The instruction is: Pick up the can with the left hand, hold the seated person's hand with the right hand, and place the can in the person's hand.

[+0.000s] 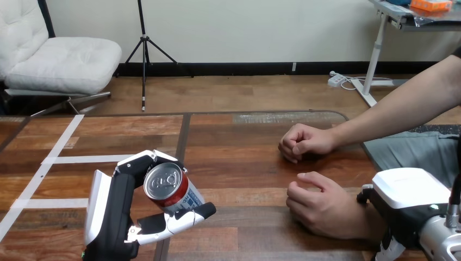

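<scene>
The table (244, 163) is showing a top of long dark brown planks, smooth and a little glossy, with paler worn patches toward its far edge. White tape strips (61, 142) are lying flat across its left part, one running slantwise and two crossing it.

Over the near left of the table, the robot's left hand (111, 212) is gripping the can (166, 188). Its black-and-white fingers are curling over the top side of the can and the thumb is pressing in from below. The can is a small metal cylinder with a red and silver body and a bright silver lid with a pull tab. It is sitting tilted in the grasp, with the lid turned up and toward the robot. It looks lifted off the wood, though from here I cannot be sure.

At the near right, the robot's right hand (407, 209) is showing its rounded white shell over a black body. The person's nearer hand (321, 209) is resting on the table just beside it, fingers loosely bent, wrist right against the machine. I cannot tell whether the right hand is grasping that wrist or merely touching it. The person's farther hand (301, 142) is lying on the wood as a loose fist, well apart from the can.
</scene>
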Tool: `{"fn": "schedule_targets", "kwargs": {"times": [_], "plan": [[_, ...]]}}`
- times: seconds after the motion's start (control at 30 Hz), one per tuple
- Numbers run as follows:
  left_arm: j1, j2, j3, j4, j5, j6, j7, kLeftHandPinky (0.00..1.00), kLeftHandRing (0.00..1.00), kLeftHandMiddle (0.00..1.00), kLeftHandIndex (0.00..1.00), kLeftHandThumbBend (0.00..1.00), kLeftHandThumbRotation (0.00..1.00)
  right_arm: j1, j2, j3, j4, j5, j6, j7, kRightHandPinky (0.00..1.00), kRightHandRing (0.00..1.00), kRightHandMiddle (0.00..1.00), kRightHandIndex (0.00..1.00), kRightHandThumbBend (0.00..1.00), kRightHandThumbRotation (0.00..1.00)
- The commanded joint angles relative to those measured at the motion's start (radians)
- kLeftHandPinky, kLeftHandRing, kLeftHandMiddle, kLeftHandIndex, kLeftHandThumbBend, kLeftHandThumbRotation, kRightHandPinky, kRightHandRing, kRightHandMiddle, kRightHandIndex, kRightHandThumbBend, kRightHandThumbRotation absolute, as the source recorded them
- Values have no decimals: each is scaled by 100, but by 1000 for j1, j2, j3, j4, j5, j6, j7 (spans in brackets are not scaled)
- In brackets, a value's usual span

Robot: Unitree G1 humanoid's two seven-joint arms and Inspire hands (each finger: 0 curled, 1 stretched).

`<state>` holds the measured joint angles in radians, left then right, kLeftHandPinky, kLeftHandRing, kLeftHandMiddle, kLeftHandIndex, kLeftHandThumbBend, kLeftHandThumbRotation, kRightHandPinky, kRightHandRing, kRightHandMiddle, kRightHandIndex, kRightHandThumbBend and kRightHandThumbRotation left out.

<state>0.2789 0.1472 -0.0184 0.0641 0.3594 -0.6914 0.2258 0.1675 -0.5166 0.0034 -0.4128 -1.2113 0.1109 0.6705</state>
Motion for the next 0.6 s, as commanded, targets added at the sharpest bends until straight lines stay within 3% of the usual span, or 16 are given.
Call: {"fn": "schedule_targets", "kwargs": {"times": [0.0,0.47,0.57], "plan": [[-44,3,10,-28,-17,-28,2,33,38,42,43,78,0,-84,-21,16,14,0,18,10,80,80,80,77,83,5],[-41,0,11,-32,-33,-25,-10,33,38,42,42,78,0,-114,-34,51,48,-21,28,31,75,78,79,77,80,0],[-38,1,11,-36,-34,-22,-12,33,38,42,42,78,0,-113,-41,53,56,-18,19,14,74,77,78,76,78,0]]}}
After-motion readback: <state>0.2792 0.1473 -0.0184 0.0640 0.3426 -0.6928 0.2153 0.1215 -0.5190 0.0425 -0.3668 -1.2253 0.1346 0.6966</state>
